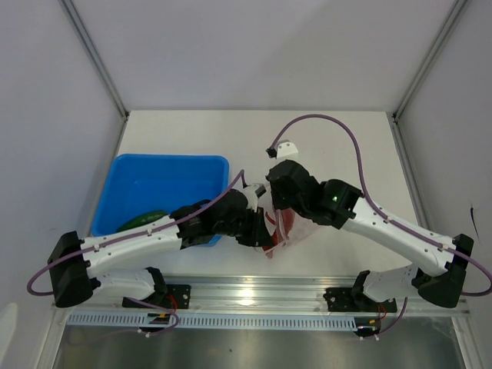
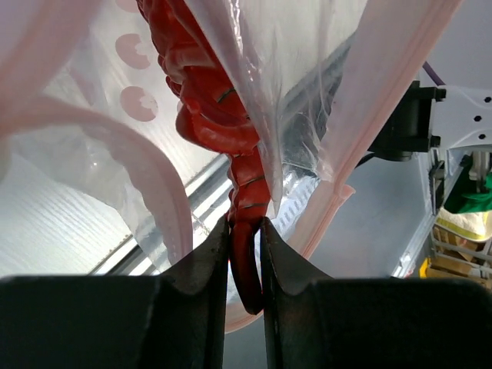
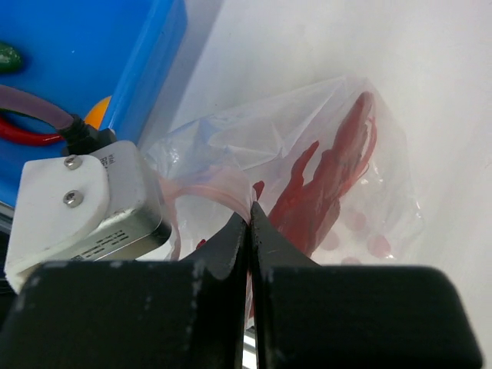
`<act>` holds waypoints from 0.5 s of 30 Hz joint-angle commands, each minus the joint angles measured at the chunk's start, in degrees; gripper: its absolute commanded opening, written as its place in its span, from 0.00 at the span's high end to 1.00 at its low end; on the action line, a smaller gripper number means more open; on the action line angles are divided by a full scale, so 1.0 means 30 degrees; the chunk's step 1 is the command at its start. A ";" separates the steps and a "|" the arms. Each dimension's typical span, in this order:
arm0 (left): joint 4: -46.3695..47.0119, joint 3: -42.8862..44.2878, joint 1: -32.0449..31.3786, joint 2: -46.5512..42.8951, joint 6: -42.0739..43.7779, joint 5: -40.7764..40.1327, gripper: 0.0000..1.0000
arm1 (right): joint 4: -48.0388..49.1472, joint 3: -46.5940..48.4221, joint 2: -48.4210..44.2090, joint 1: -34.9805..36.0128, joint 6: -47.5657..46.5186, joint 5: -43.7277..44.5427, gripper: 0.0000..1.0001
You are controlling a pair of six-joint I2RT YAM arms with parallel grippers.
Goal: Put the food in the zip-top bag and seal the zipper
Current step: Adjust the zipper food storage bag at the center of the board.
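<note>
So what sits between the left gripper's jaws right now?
The tail of a red toy lobster, pinched by the left gripper; the left wrist view shows it running up into the clear crinkly plastic bag.

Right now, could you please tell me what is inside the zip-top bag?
Through the clear zip-top bag, a red toy lobster shows; the left fingers pinch it by its tail. The crinkled plastic blurs the rest, so other pieces cannot be ruled out.
</note>
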 commanded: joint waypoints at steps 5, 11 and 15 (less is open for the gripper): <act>0.1593 -0.0365 -0.0170 -0.0943 0.0850 -0.1002 0.99 | -0.0596 0.0495 0.0011 0.0197 0.0074 0.2391 1.00; 0.1917 -0.1685 -0.0199 -0.1939 0.0704 -0.0766 0.99 | -0.0772 0.0641 -0.0136 -0.0388 0.0134 0.2863 1.00; 0.2239 -0.2184 -0.0199 -0.2556 0.0996 -0.0300 0.99 | -0.0802 0.0788 -0.0195 -0.0711 -0.0188 0.3068 1.00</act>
